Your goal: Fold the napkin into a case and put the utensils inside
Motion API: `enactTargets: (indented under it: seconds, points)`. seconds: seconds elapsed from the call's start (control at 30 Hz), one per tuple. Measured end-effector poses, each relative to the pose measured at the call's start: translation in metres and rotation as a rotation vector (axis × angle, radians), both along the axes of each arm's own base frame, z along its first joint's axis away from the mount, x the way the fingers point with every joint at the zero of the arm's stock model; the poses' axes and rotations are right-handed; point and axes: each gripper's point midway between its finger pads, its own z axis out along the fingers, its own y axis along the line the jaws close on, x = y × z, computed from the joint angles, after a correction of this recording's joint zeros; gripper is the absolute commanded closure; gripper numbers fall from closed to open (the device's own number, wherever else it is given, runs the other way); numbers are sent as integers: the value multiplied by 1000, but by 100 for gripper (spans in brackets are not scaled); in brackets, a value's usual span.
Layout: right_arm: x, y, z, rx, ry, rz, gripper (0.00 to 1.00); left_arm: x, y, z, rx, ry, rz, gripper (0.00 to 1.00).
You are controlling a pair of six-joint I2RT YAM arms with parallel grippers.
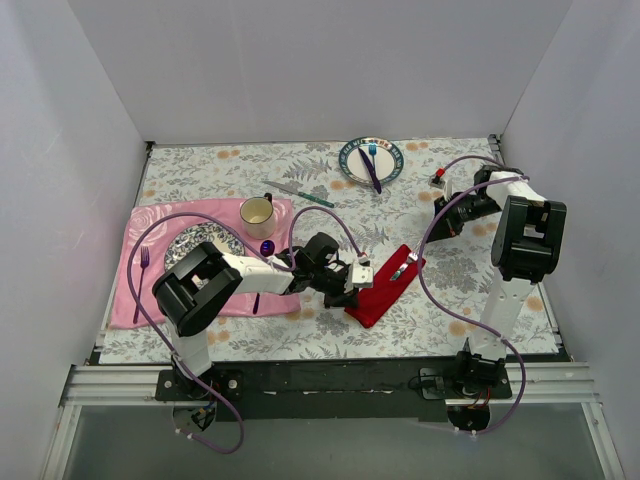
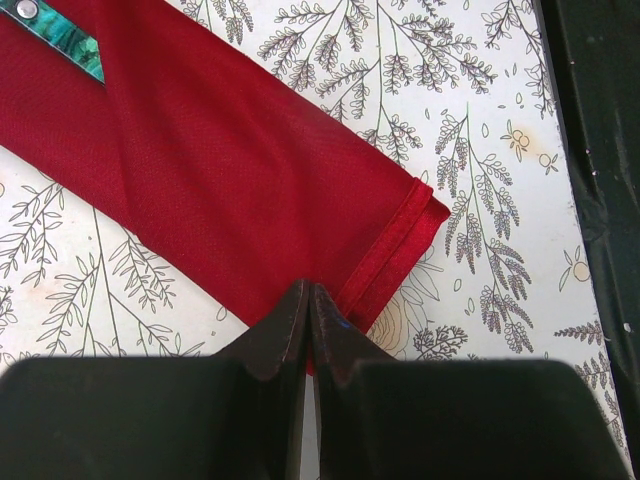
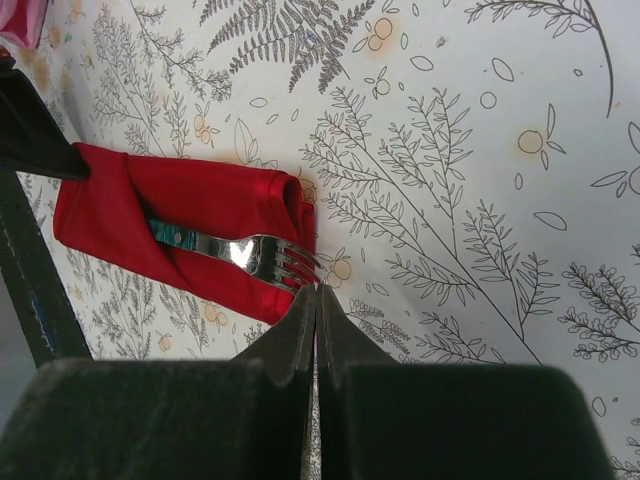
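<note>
Napkin: lying folded mid-worktop, fork poking out its far end. Knife: lying far-middle, long axis running left-right, nearer left pincer, closed at napkin's edge. Right pincer: closed, empty.

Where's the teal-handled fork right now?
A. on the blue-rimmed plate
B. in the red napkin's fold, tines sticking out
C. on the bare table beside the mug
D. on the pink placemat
B: the right wrist view shows the fork lying in the fold of the napkin, with its teal handle partly under the cloth and its tines poking out past the edge.
</note>
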Motion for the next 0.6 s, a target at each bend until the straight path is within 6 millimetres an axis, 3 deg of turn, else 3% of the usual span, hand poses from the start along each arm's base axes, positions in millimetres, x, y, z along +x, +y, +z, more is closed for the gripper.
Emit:
enactTargets:
  seconds: [0.6]
  points:
    - [-15,10,-1,46,26,35,99,4,-2,0,-2,3,8,98]
